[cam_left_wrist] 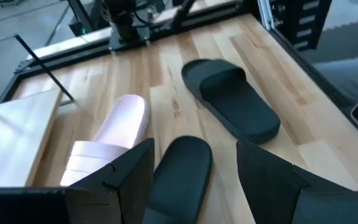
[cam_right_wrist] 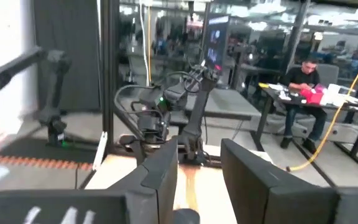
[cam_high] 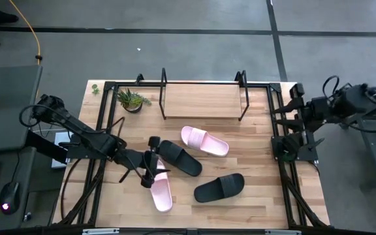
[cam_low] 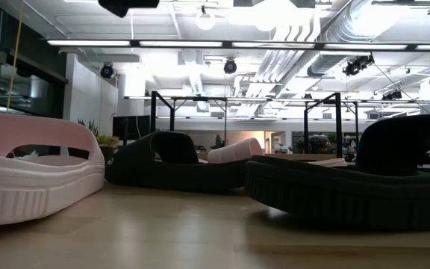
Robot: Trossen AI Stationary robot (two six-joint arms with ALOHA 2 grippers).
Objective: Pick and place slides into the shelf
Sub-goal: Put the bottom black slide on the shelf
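Two pale pink slides and two black slides lie sole-down on the wooden tabletop. The shelf stands at the far edge, its board bare. My left gripper hovers open at the left side of the middle black slide. That slide's end shows between the fingers, and there is a gap to one finger. My right gripper is open and holds nothing. It is drawn back at the table's right edge.
A small potted plant stands left of the shelf. Black frame rails run along the table's left and right sides. A person sits at a desk in the room beyond. Bare wood lies between the slides and the shelf.
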